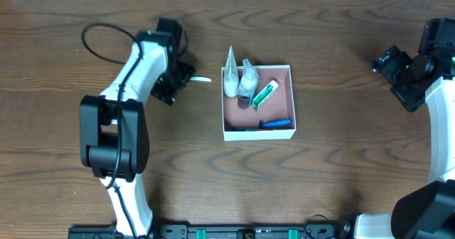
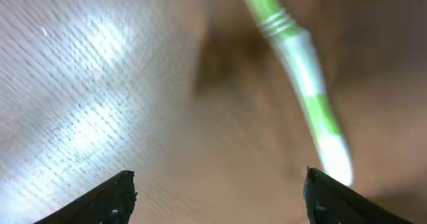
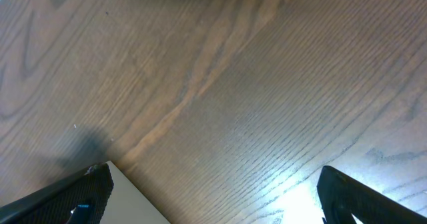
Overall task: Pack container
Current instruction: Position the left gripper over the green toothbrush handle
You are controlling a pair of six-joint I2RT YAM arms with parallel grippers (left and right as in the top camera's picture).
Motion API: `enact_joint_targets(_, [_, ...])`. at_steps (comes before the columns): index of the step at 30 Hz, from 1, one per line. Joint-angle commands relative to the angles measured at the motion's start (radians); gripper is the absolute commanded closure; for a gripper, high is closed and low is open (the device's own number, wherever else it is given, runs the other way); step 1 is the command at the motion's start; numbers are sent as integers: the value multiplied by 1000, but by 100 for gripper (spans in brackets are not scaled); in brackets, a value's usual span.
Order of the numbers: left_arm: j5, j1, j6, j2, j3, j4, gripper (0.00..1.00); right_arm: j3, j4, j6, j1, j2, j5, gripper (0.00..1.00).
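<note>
Left wrist view: the left gripper point(image 2: 218, 177) stands wide, its jaws far apart with nothing between them. Just ahead a thin green-and-white stick point(image 2: 303, 84) lies on the table point(image 2: 100, 84), one end close by one fingertip. The blur hides whether they touch. It looks light, stiff and apt to roll, so a pinch across the middle of the shaft would suit it.

From overhead, that stick lies just left of the container point(image 1: 259, 133), near its far-left corner. The container sits at the table's centre, open side up. In its far-left corner stand two white bottles point(image 1: 232, 84), a green-and-white tube point(image 1: 264, 94) lies near the middle, and a blue item point(image 1: 276, 123) lies against the near wall. Its thin walls suggest it is light and easily bent. It would probably slide on the smooth wood if nudged, so any hold belongs on a wall's rim, gently.

Well right of the container, the right gripper point(image 1: 387, 60) hangs fully spread and empty over bare wood grain.
</note>
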Motion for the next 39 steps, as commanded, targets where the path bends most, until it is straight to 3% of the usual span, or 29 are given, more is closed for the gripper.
enact_joint_targets(1, [-80,1,-33,-6,92,-18,19,10,-1,13,-4,6,-3,1])
enact_joint_targets(13, [-192,-1,-122,31,113,-11,22,10,-1,13,-4,6,-3,1])
enact_joint_targets(39, [-171,-1,-129,164,113,24,23,10,-1,13,-4,6,-3,1])
